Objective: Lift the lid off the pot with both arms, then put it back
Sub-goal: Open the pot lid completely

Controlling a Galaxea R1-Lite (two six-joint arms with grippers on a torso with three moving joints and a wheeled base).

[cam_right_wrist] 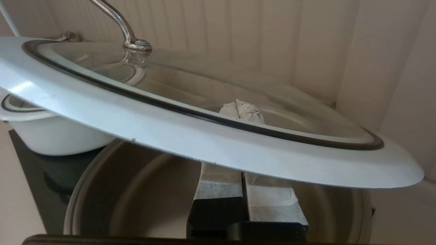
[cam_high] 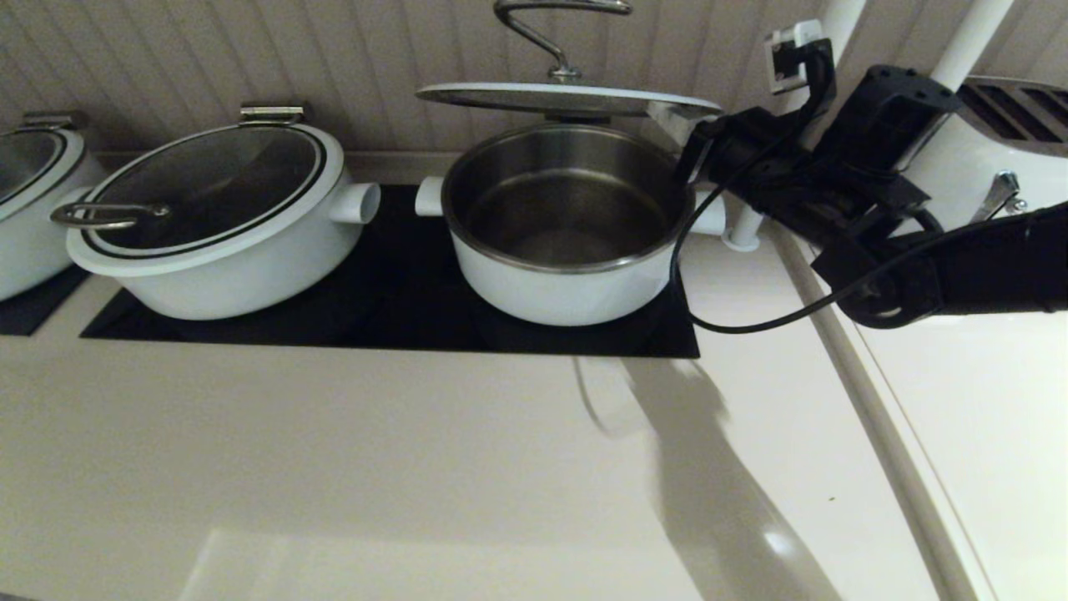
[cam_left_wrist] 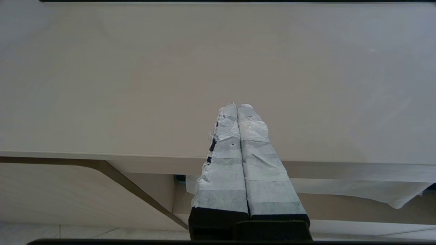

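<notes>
The left gripper [cam_left_wrist: 237, 108] is out of the head view and shows only in its own wrist view; its two taped fingers [cam_left_wrist: 223, 163] lie pressed together with nothing between them, over a bare stretch of the pale counter [cam_left_wrist: 136, 85] near its front edge.

Further in, on the black cooktop [cam_high: 392, 275], the pot [cam_high: 567, 250] stands uncovered, its steel inside bare and its stubby white side handles pointing left and right; to its left on the same cooktop sits a wider pot [cam_high: 225, 250] with its own lid on and a loop handle overhanging the rim; a third white pot [cam_high: 33, 209] shows partly at the far left edge.

The right arm [cam_high: 834, 184] reaches in from the right to the pot's right side; the right gripper [cam_right_wrist: 242, 110] lies under the lid [cam_right_wrist: 211, 143], its taped fingers [cam_right_wrist: 218, 185] closed side by side and seen through the glass; the lid rests on top of them, not pinched.

The lid [cam_high: 567, 98] is held above the pot, clear of its rim and close to level, with its steel handle [cam_high: 555, 33] standing up; behind it runs the ribbed wall [cam_high: 250, 58].
</notes>
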